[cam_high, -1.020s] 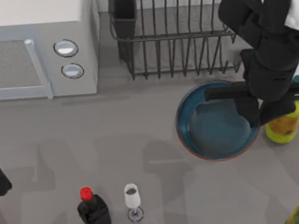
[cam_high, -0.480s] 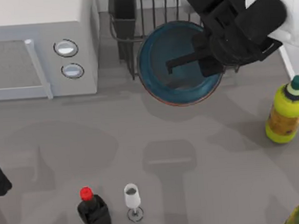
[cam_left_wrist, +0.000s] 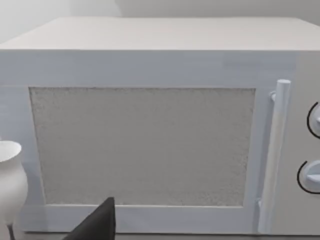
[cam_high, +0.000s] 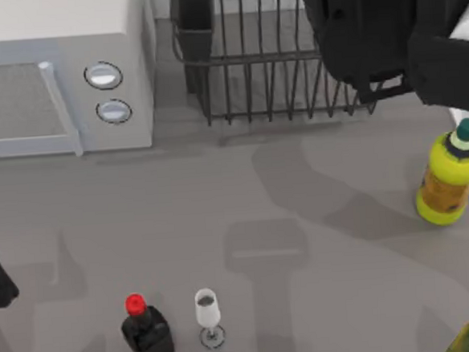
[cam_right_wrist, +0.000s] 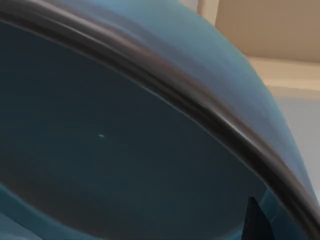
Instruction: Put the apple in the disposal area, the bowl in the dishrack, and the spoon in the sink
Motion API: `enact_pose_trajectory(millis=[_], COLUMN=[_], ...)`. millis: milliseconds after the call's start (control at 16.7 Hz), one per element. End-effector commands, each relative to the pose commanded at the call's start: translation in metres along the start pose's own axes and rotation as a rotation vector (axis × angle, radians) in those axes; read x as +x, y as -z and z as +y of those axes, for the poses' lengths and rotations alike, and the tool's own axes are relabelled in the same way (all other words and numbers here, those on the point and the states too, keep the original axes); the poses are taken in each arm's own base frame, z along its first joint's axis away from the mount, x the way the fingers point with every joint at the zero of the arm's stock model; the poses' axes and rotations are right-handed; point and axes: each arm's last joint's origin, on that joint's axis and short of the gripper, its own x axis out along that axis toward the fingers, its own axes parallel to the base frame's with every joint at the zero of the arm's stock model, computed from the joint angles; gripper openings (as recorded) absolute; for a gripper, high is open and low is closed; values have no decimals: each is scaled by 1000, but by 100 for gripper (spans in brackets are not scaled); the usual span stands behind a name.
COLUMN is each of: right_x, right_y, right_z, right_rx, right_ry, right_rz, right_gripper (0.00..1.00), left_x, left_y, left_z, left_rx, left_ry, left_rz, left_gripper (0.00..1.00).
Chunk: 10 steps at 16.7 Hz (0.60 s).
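The bowl (cam_right_wrist: 125, 150) sits right against the right wrist camera, its dark rim curving across. From above, the right arm bulks over the dishrack (cam_high: 267, 69), hiding the bowl; can't tell the claw's grip. The left arm's parked at the counter's (cam_high: 261, 206) left edge.

Soft, even light is falling from above; broad grey arm shadows are lying across the surface (cam_high: 220, 193), and the bowl (cam_right_wrist: 125, 165) is looking blurred.
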Motion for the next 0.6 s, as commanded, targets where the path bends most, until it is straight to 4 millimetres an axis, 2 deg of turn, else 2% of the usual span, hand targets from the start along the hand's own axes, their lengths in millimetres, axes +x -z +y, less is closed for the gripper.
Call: enact_pose_trajectory(millis=[240, 600], right_x=[-33, -34], right_y=[-21, -23], right_z=[-3, -4], right_rx=[89, 99], right_ry=[40, 45], right_rz=[-122, -131], right_gripper=[0, 0], left_x=[0, 0], left_y=[0, 0], left_z=[0, 0], left_rx=[0, 0], left_ry=[0, 0], left_rz=[0, 0], left_gripper=[100, 100])
